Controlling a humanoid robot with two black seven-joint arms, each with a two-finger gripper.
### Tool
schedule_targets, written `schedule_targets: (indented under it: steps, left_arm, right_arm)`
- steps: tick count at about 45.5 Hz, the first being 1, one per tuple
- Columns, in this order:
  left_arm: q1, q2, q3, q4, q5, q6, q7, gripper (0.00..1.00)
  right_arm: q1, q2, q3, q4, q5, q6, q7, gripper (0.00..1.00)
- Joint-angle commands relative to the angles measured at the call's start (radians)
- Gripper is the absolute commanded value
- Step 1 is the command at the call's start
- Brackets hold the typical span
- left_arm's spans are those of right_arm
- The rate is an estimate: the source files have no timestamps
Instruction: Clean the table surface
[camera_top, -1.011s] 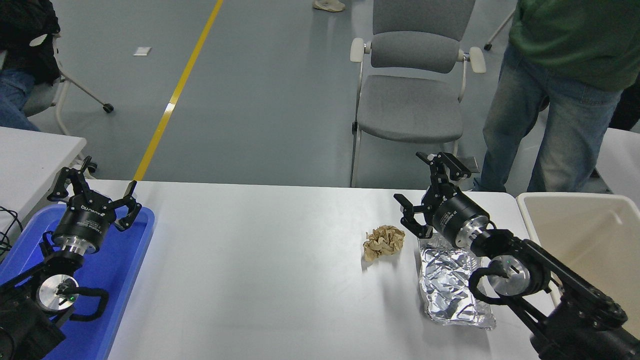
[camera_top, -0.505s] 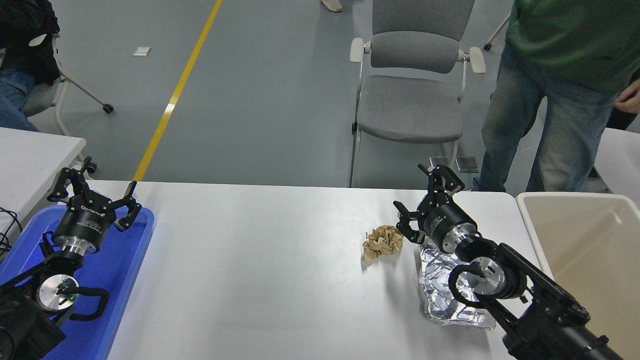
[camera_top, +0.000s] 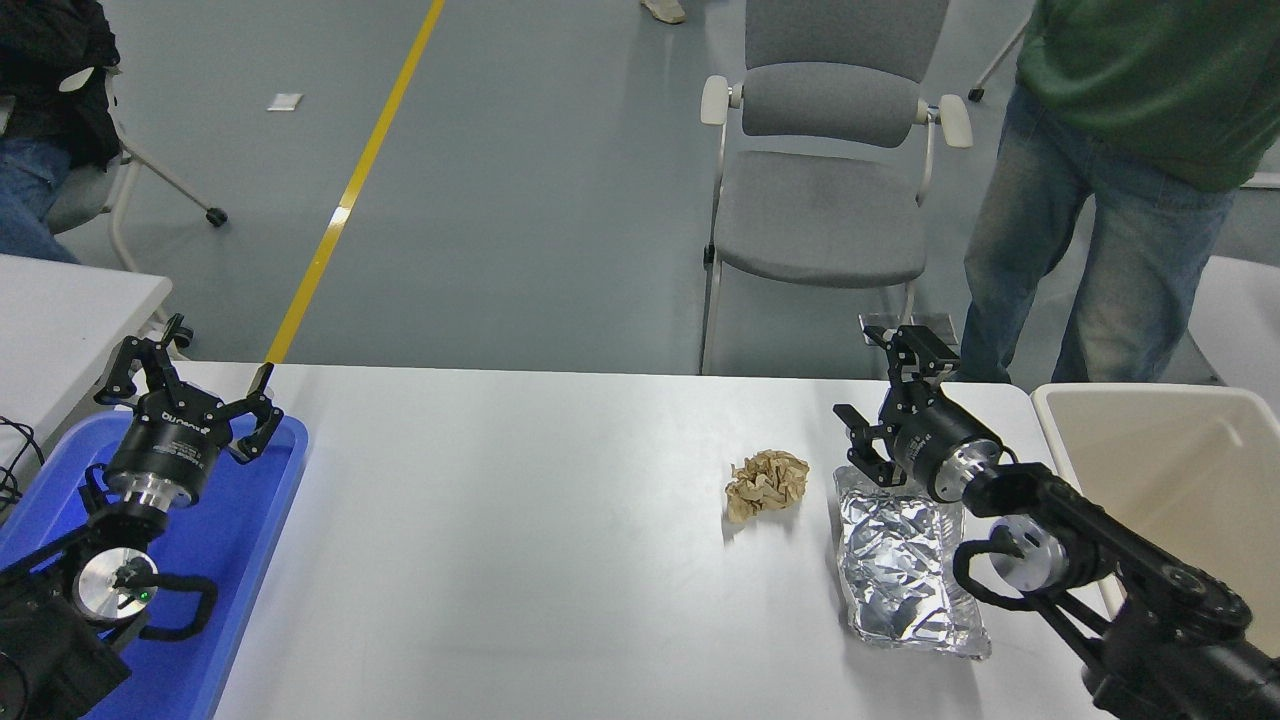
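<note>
Desk (camera_top: 520, 560) spread white across the view, near edge cut off. Right gripper (camera_top: 885, 395) splayed wide above foil pouch's (camera_top: 905, 570) far end, beside crumpled paper (camera_top: 766, 482). Left gripper (camera_top: 185, 385) spread wide over blue tray (camera_top: 235, 540).

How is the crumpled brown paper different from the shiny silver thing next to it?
The brown paper is scrunched into a small, dull, tan ball. The silver foil bag is bigger, lies flat and long, and shines like a mirror. The right gripper hangs over the bag's far end with open jaws, while the paper ball sits apart to its left with nothing over it. Both are wrinkled and both lie on the table surface.
</note>
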Motion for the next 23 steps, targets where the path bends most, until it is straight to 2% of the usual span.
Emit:
schedule_targets:
  steps: [1, 23]
  left_arm:
    - [0.000, 0.000, 0.000, 0.000, 0.000, 0.000, 0.000, 1.00]
    - [0.000, 0.000, 0.000, 0.000, 0.000, 0.000, 0.000, 1.00]
  right_arm:
    - [0.053, -0.160, -0.190, 0.053, -0.160, 0.009, -0.002, 1.00]
    - [0.111, -0.364, -0.500, 0.128, -0.786, 0.014, 0.003, 1.00]
